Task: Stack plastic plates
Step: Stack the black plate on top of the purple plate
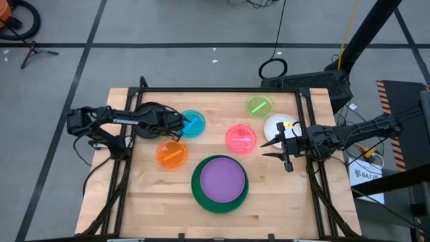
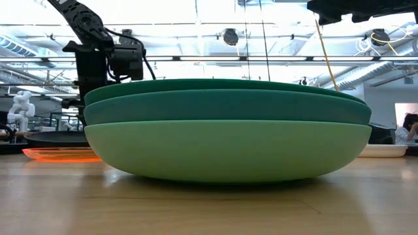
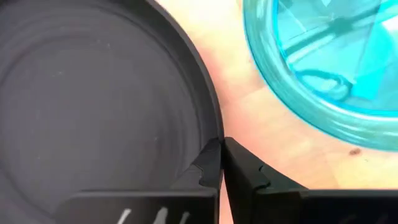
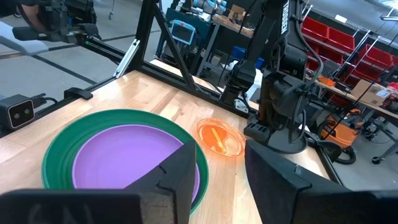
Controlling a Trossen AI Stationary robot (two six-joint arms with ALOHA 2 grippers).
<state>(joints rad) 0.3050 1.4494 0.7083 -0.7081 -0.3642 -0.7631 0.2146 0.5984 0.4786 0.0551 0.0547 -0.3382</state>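
Note:
A black plate [image 1: 151,113] lies at the table's left, with my left gripper [image 1: 180,124] shut on its right-hand rim. Right beside it is a translucent blue plate [image 3: 323,62]. An orange plate [image 1: 171,155], a pink one [image 1: 240,139] and a lime one [image 1: 259,105] lie singly on the wood, and a white plate [image 1: 277,125] lies at the right. A purple plate [image 1: 220,180] sits on top of a stack of green plates [image 2: 225,130] near the front. My right gripper [image 1: 275,145] hangs open above the table, by the white plate. My left gripper pinches the black plate's rim [image 3: 211,134] on the side facing the blue plate, one finger inside the plate and one outside. The fingers come steeply from above, slanting from the table's left. The plate lies level on the table.
Black frame rails [image 1: 306,121] run along the table's left, right and far sides. The bare wood between the orange plate and the green stack is narrow. Free wood lies at the near left and near right corners.

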